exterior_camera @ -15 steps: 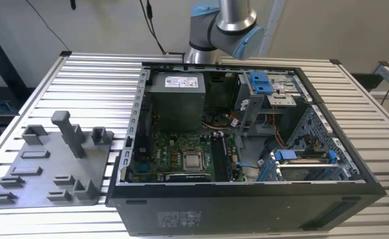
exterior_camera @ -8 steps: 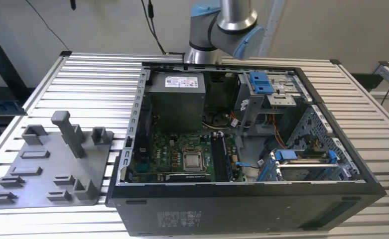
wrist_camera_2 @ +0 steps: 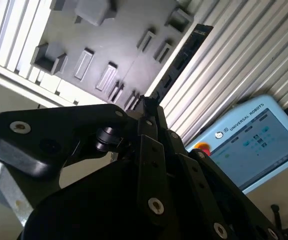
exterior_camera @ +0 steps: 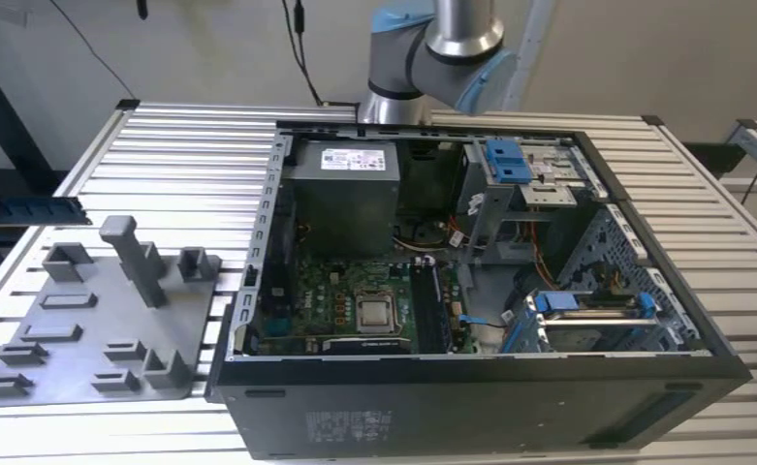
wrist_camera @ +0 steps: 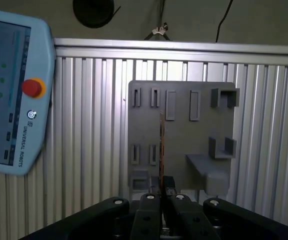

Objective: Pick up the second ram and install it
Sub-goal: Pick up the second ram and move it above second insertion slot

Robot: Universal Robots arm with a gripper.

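Black gripper (wrist_camera: 162,191) linkages loom closest in both wrist views, the fingers pinched shut on the second ram (wrist_camera_2: 181,57). It juts straight out past the fingertips, with the grey tray (wrist_camera_2: 114,45) beyond. We see the stick edge-on in the first wrist view and its flat dark face in the second. Beside the fingers sits a teach pendant (wrist_camera: 9,100). In the exterior view the arm (exterior_camera: 436,48) rises behind the open computer case (exterior_camera: 482,407), its upper links cut off.

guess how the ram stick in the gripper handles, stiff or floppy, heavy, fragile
Probably stiff: the second ram juts straight out of the gripper with no sag. Likely light, since it looks very thin edge-on in the first wrist view. Held near its middle, it could pivot if bumped.
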